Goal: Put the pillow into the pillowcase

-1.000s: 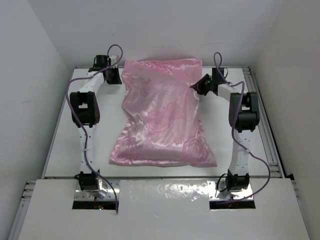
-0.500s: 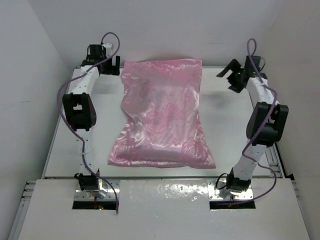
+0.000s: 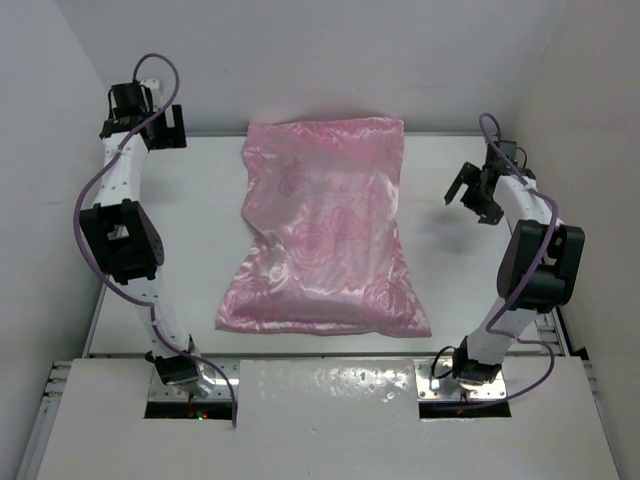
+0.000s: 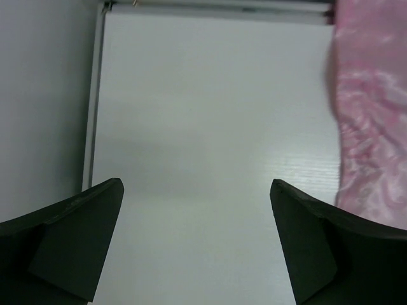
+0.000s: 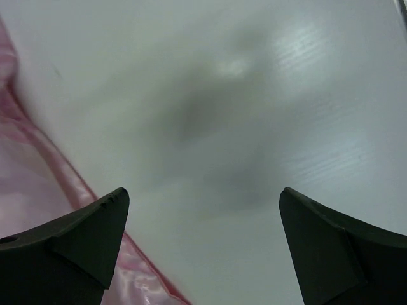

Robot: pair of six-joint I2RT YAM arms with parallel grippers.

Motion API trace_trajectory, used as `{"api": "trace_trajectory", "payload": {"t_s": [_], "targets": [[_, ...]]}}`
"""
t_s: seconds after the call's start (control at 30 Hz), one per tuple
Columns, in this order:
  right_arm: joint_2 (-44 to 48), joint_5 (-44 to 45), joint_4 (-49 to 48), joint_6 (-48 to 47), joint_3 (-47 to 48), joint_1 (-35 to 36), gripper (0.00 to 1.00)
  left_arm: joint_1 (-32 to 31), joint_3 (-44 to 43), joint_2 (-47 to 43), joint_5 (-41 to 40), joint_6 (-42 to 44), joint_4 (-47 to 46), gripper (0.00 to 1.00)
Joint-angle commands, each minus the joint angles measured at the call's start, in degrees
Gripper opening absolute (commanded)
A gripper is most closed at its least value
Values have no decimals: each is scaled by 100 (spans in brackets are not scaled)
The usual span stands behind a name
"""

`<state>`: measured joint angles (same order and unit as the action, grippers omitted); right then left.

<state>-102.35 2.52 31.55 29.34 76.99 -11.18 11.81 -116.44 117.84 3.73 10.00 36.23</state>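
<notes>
Since both arms pulled back a second ago, the pillowcase (image 3: pixel 325 240) lies in the middle of the tabletop (image 3: pixel 200 230) — pink, shiny, with roses. It looks puffy, but I cannot see the pillow itself. My left gripper (image 3: pixel 170 128) is up at the far left corner, jaws wide apart, holding nothing. My right gripper (image 3: pixel 470 198) hangs off to the right, away from the cloth — its jaws were nearly shut before, now spread too.

Pillowcase (image 3: pixel 322 235) (central obstacle) leaves 2 table (image 3: pixel 200 230) sides passable.
</notes>
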Motion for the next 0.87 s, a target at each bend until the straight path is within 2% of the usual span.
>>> {"api": "trace_trajectory", "payload": {"t_s": [0.0, 0.3, 0.83], "targets": [[320, 178, -492, -148, -167, -42, 99, 84, 411, -393, -126, 37, 104, 100], [312, 283, -439, -236, -61, -77, 99, 146, 877, -666, -100, 81, -2, 100], [610, 231, -799, -359, -430, -121, 99, 146, 1027, -649, 23, 46, 7, 100]]}}
